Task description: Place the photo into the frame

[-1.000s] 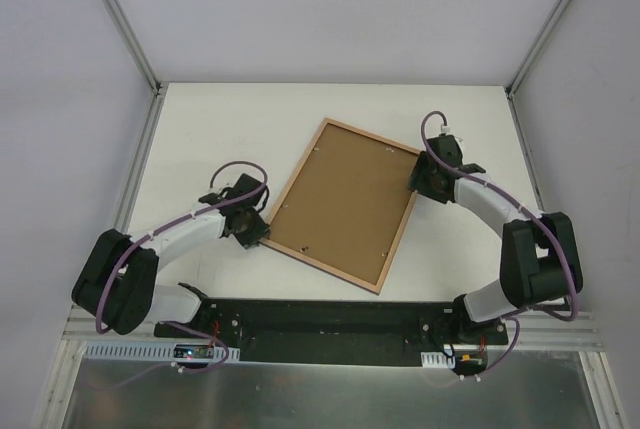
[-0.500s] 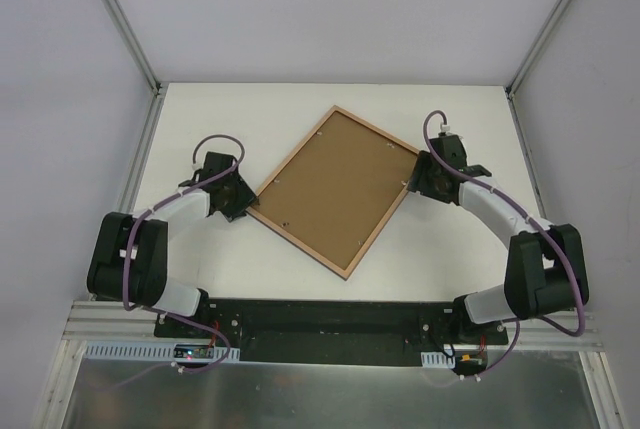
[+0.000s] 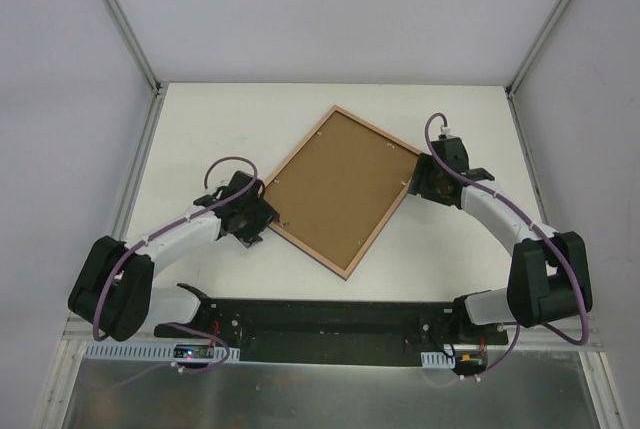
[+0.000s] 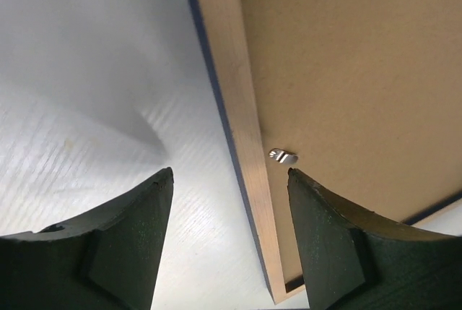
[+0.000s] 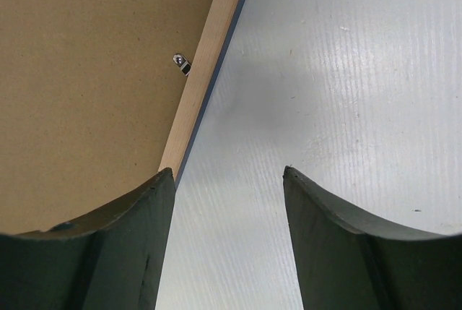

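Note:
The frame [image 3: 308, 253] lies face down and tilted at the middle of the table. Its light wood back and the brown backing board [image 3: 340, 189] face up. The photo is hidden. My left gripper [image 3: 262, 223] is open at the frame's near-left edge. In the left wrist view the left gripper [image 4: 229, 173] straddles the wood rail [image 4: 242, 108] without closing on it. My right gripper [image 3: 414, 181] is open at the frame's right corner. In the right wrist view the right gripper [image 5: 227, 170] has its left finger over the rail [image 5: 209, 50], with bare table between the fingers.
Small metal clips [image 4: 283, 156] [image 5: 180, 63] hold the backing board in the frame. The white table [image 3: 200, 129] is bounded by metal posts and grey walls on the left, right and back. The arm bases stand along the near edge.
The frame turned clockwise and its near corner slid left. My left gripper swung out to the frame's left corner, then came back along the near-left edge. The right gripper barely moved.

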Robot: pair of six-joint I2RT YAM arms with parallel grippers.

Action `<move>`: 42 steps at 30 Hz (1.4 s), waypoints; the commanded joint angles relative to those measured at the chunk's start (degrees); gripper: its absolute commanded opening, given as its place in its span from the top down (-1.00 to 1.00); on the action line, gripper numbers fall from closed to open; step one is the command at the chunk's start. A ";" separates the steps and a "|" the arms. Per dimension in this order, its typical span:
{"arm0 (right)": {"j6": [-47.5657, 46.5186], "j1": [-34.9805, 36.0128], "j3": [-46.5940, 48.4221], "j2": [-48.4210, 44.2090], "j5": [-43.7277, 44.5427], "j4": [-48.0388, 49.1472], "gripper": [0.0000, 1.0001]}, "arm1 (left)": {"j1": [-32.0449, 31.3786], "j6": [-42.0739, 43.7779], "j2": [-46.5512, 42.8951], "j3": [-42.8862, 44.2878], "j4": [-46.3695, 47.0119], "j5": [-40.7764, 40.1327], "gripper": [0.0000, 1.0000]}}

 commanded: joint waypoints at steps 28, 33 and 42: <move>-1.18 0.73 -0.36 -5.87 0.00 -2.90 -0.26 | -10.58 -22.36 15.05 13.51 -12.66 -10.33 -0.13; -1.09 0.64 -0.71 -6.23 -0.09 -2.90 -0.25 | -11.46 -22.98 16.98 14.66 -14.07 -10.94 -0.08; -1.27 0.73 -1.33 -6.93 0.09 -2.81 -0.24 | -11.81 -21.76 16.72 12.99 -14.86 -12.17 0.36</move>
